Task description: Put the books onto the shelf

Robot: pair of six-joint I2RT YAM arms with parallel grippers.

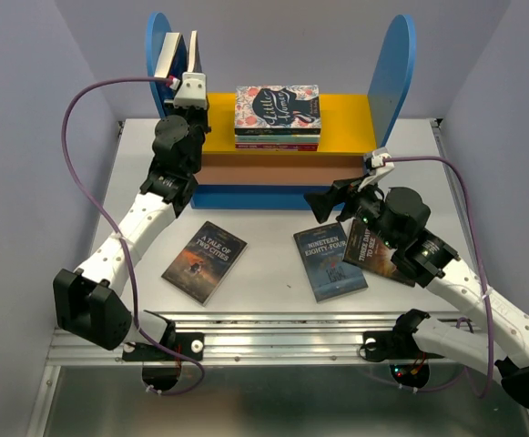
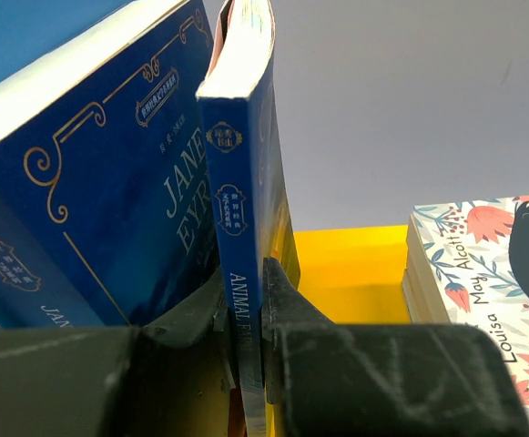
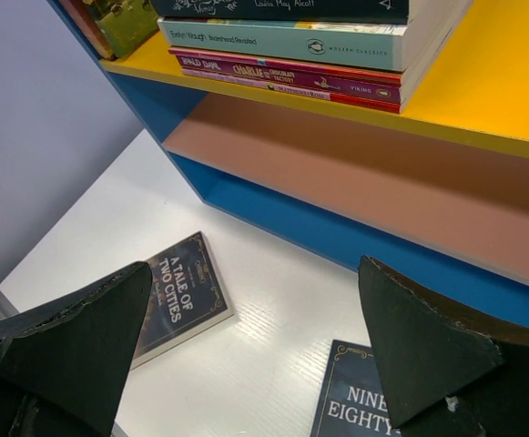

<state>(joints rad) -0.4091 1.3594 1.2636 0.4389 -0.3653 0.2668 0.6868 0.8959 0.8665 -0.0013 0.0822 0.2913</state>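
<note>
Beside Jane Eyre point(image 2: 109, 182), left gripper point(image 2: 250, 305) pinches Animal Farm point(image 2: 232, 200).

The white counter point(image 1: 269, 238) carries the shelf point(image 1: 399, 64) at its far side; before it three books lie flat: Tale of Two Cities point(image 1: 204, 260) left, Nineteen Eighty-Four point(image 1: 330, 262) right, Three Days point(image 1: 366, 248) just beside it; on the yellow board point(image 1: 346, 114) lies a stack point(image 1: 278, 116); Jane Eyre point(image 2: 109, 182) and Animal Farm point(image 2: 237, 182) stand at its left end.

left gripper point(image 2: 262, 300): jaws pinched on lower spine of Animal Farm point(image 2: 246, 182), book upright | Jane Eyre point(image 2: 109, 182): just left of gripper, leaning | yellow shelf board point(image 2: 355, 273): beyond gripper, to its right | floral-cover stack point(image 2: 483, 291): far right
</note>
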